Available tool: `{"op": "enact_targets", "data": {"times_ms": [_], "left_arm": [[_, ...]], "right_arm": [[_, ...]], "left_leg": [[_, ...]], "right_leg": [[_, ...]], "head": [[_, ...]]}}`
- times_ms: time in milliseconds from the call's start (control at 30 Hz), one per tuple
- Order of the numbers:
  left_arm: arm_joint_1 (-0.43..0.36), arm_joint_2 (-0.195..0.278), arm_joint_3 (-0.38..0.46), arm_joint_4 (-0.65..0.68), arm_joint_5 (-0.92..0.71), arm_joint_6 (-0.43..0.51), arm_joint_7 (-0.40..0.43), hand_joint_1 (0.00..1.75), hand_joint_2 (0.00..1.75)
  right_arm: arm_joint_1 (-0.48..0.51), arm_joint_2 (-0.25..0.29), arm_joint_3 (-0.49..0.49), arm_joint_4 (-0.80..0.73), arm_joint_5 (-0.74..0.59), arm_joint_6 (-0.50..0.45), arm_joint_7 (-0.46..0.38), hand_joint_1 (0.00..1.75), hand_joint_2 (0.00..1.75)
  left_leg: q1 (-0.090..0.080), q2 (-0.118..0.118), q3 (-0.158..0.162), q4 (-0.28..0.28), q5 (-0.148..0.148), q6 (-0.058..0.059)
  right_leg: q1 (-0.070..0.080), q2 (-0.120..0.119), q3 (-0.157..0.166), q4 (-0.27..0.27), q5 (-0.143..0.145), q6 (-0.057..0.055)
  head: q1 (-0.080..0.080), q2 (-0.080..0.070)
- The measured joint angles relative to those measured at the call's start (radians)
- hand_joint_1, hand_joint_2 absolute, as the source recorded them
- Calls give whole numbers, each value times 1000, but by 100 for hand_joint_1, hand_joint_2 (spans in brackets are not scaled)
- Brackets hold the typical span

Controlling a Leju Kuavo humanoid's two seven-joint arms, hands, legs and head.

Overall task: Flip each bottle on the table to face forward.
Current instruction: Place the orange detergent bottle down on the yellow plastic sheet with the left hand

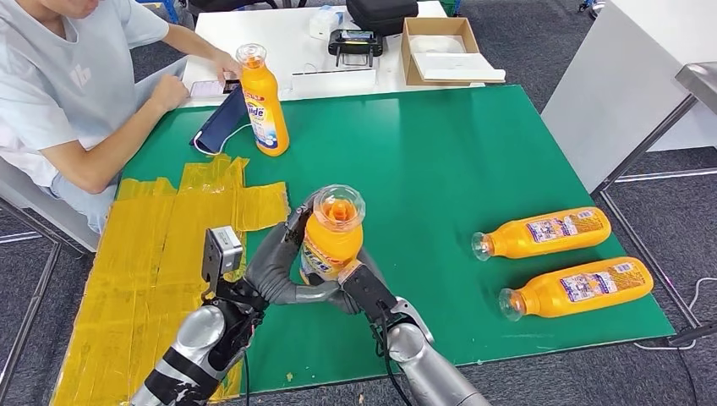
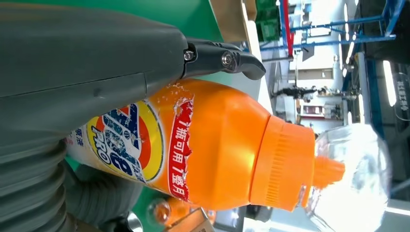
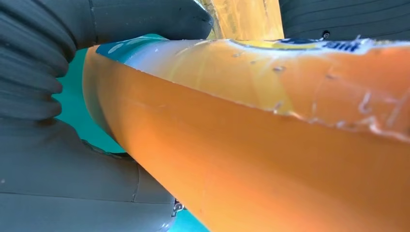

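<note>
The right hand (image 1: 365,288) grips the held bottle (image 1: 331,239) upright at table centre; one standing bottle (image 1: 263,103) at 11 o'clock appears done, two lying bottles (image 1: 541,234) (image 1: 577,288) at 3 o'clock remain.

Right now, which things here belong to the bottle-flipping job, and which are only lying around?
Job:
- held bottle, in right hand
- standing bottle
- two lying bottles

Lying about:
- cardboard box
- black case
- yellow tape patch

"1瓶可用1整月" on held bottle (image 2: 208,145)
</note>
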Motion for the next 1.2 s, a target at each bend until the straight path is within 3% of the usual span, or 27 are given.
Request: {"op": "enact_targets", "data": {"times_ms": [333,600,800,1200], "left_arm": [[-4,-3,-43,27,-403,253,-28,0,175],[-23,-18,-60,48,-499,295,-17,0,175],[-25,-21,-61,59,-490,270,-14,0,175],[-34,-19,-7,92,-192,31,-1,0,175]], "right_arm": [[-11,-10,18,32,9,-31,15,175,175],[1,2,48,33,37,-37,11,175,175],[5,2,48,34,42,-39,11,175,175],[21,0,48,34,56,-42,10,175,175]], "left_leg": [[0,0,0,0,0,0],[0,1,-1,0,0,0],[0,1,-1,0,0,0],[0,1,-1,0,0,0]], "right_leg": [[0,0,-1,0,0,0],[0,0,-1,0,0,0],[0,0,-1,0,0,0],[0,0,-1,0,0,0]], "head": [[1,0],[0,0],[0,0],[0,0]]}}
